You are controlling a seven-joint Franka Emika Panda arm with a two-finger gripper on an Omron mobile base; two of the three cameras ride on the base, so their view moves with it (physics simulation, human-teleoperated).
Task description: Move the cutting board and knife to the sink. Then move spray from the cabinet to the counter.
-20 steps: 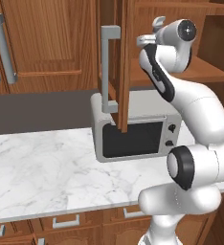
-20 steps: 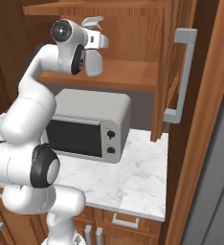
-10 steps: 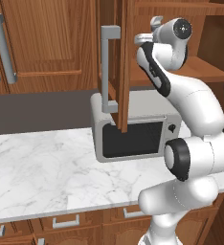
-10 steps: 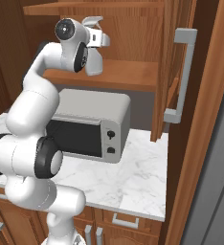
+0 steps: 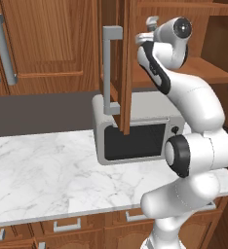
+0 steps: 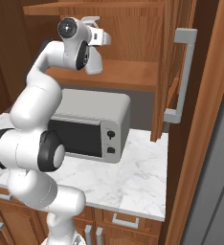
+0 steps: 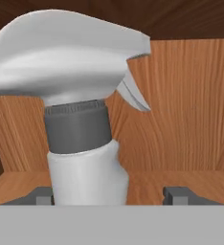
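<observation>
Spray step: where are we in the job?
Done: the cabinet door stands open and the gripper is at the spray on the shelf. In hand: fingertips flank the bottle's base, not visibly clamped. Left: grip it, lift it out, set it on the counter. Board, knife and sink cannot be judged here.

The arm (image 5: 194, 112) is showing smooth, glossy white rounded shells, with black bands ringing its joints and small dark grey fingers (image 7: 181, 195) at its tip.
</observation>
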